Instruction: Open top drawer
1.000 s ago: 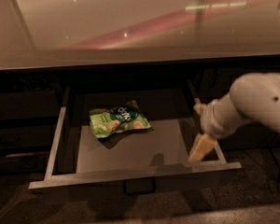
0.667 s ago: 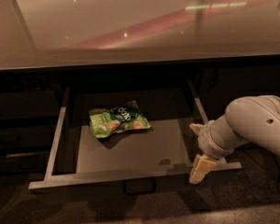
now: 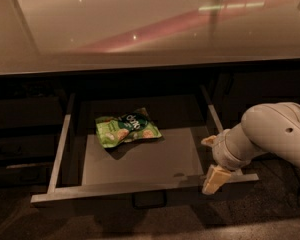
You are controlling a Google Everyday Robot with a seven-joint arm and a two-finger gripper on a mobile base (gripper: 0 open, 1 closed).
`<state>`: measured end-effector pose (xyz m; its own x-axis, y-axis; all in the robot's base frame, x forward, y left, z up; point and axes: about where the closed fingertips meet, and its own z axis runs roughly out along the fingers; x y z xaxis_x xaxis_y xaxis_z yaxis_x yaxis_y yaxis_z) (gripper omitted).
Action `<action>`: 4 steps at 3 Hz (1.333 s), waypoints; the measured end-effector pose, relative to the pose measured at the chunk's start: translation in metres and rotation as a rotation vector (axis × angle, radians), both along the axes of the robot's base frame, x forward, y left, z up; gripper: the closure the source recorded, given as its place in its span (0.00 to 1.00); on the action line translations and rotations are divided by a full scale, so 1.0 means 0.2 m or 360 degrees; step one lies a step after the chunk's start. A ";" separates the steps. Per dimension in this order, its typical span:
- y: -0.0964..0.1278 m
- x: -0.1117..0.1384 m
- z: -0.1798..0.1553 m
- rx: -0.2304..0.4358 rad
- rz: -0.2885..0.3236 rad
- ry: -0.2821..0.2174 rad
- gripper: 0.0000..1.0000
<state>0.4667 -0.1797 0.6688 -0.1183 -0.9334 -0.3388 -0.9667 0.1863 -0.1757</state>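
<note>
Showing the gripper point(image 3: 210, 163) at the front right corner of the top drawer point(image 3: 140, 164), this view looks down on an open drawer below a glossy pale worktop point(image 3: 140, 29). The gripper hangs at the end of a pale, rounded arm point(image 3: 275, 134) that enters from the right edge of the view. Its two cream fingers point(image 3: 215, 178) stand well apart, one over the right rail and the other down at the drawer's front lip. Nothing is held between them. The lower finger overlaps the front right corner of the drawer, but whether it touches the lip or is just clear of it cannot be told.

The top drawer stands open, drawn well out from under the front edge of the worktop. Its grey inner floor is exposed almost to the back wall. Pale side rails run along both sides, the left rail point(image 3: 60, 149) and the right rail point(image 3: 212, 116), and they meet a pale front lip across the near edge. A small dark loop handle point(image 3: 149, 200) hangs centred below that lip.

A green snack bag point(image 3: 126, 129) lies flat on the drawer floor, towards the back left corner and slightly askew. It is well apart from the gripper. The cabinet faces on either side of the drawer are too dark to make out.
</note>
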 end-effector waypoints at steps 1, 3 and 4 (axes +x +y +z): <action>0.00 0.00 0.00 0.0000 0.0000 0.0000 0.42; 0.00 0.00 0.00 0.0000 0.0000 0.0000 0.89; 0.00 0.00 0.00 0.0000 0.0000 0.0000 1.00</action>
